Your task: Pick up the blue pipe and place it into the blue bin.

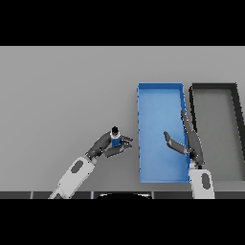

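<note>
Pipe (115, 139), blue with a dark cap on top, stands upright inside the left hand (106, 145), whose fingers and thumb curl round it just left of the blue bin (161, 98). Whether it is clear of the worktop (67, 95) or resting on it cannot be told from this angle. Right hand (184, 141) sits over the right part of the blue bin with fingers straight and spread, holding nothing; a dark grey bin (214, 87) lies just beside the blue one on the far right. Step in hand looks like the carry: pipe gripped, not yet over the bin. To do it well, keep the grip firm and low on the blue body, since the thing is short and could tip or slide out if pinched near the cap. Make sure it is high enough to clear the near wall before moving right, otherwise the base may catch the bin's left edge. Travel is short, so go straight across to the open floor on the left half of the bin, away from the right hand, which crowds the other side. Lower it inside before letting go, not from above the rim, as a round piece may bounce or roll. Dark grey bin is the wrong target; stop well short of it.
</note>
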